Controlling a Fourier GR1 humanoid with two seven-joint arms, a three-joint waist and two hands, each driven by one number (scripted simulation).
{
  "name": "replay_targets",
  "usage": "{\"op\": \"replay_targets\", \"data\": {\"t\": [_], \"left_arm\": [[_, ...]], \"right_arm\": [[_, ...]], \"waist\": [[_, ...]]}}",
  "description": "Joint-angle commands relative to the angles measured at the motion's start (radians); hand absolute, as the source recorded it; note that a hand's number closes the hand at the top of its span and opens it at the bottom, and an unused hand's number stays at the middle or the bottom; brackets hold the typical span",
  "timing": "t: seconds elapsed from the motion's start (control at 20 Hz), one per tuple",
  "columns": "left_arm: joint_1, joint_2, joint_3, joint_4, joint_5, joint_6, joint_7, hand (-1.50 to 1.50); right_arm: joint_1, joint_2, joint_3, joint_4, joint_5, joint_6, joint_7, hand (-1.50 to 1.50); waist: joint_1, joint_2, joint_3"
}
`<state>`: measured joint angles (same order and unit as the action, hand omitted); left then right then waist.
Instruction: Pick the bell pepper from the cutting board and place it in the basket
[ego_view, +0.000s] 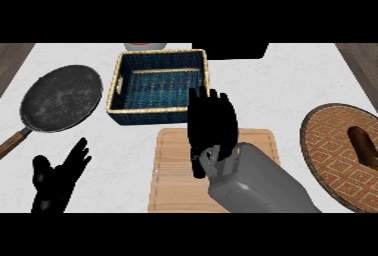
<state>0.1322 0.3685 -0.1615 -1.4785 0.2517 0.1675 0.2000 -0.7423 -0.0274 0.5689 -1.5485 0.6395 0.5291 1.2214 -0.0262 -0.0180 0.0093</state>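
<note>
A blue woven basket with a tan rim stands at the back centre; nothing shows inside it. Just in front of it lies a wooden cutting board. My right hand hovers over the board's far edge, back of the hand up. Its fingers are stretched straight toward the basket's front wall. No bell pepper is visible; the hand and forearm cover the middle of the board. My left hand rests open at the lower left, fingers up, off the board.
A dark frying pan with a wooden handle lies left of the basket. A round woven mat at the right edge carries a brown object. A black block and a small cup stand behind the basket.
</note>
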Motion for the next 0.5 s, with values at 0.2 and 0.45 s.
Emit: {"op": "replay_targets", "data": {"t": [0.2, 0.45], "left_arm": [[0.03, 0.025, 0.013, 0.062, 0.017, -0.041, 0.046, 0.0], [0.044, -0.035, -0.03, 0.031, -0.018, 0.0, 0.041, 0.0]], "right_arm": [[0.147, 0.026, 0.032, -0.052, 0.082, 0.041, 0.21, -1.5], [0.271, 0.015, 0.053, -0.121, 0.15, 0.051, 0.163, -1.5]], "waist": [[0.005, 0.012, -0.011], [0.01, 0.013, -0.01]]}}
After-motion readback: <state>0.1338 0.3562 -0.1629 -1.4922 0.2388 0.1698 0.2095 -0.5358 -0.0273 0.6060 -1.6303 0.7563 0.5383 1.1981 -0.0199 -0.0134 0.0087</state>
